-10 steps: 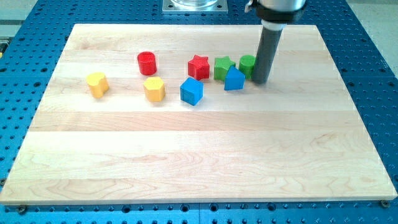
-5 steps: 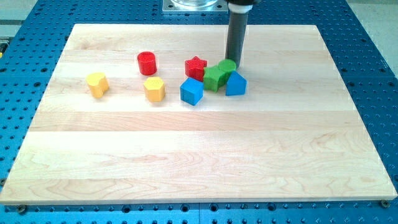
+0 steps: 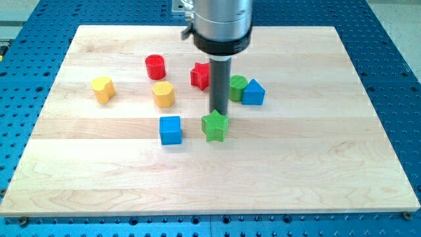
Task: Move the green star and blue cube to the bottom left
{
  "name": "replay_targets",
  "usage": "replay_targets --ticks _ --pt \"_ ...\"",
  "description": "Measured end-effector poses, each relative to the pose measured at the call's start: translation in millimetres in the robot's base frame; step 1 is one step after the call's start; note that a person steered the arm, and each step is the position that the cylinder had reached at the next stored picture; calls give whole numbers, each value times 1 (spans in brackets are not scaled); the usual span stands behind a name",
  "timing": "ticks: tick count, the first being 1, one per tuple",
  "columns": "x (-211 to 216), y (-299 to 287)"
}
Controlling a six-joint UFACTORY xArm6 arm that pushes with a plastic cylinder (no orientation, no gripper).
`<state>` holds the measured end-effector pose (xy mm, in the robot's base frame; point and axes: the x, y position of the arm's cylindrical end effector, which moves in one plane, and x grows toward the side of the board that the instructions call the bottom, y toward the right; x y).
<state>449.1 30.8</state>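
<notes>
The green star (image 3: pixel 214 126) lies near the board's middle, just below my tip (image 3: pixel 218 114), which touches or nearly touches its top edge. The blue cube (image 3: pixel 170 130) sits to the star's left, apart from it. The rod rises from the tip toward the view's top, partly hiding the red star (image 3: pixel 200 76).
A green cylinder (image 3: pixel 237 87) and a blue house-shaped block (image 3: pixel 253 93) sit side by side right of the rod. A red cylinder (image 3: pixel 155 66), a yellow hexagonal block (image 3: pixel 163 95) and a yellow block (image 3: pixel 102 89) lie at the upper left of the wooden board (image 3: pixel 316 164).
My tip moved left and down the view. The green star and the blue cube slid down toward the board's middle. The green cylinder and blue house-shaped block shifted slightly.
</notes>
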Motion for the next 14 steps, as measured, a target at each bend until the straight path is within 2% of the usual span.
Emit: replay_targets --ticks 1,2,3,4,5,6,7,8,9,10,11,13,14 --pt "20 40" --pt "20 -34" --pt "38 -128" --pt "69 -142" --pt "94 -251" --pt "92 -201" --pt "25 -172" --pt "20 -139" --pt "11 -56" --pt "26 6" --pt "62 2" --pt "63 -91" --pt "63 -181"
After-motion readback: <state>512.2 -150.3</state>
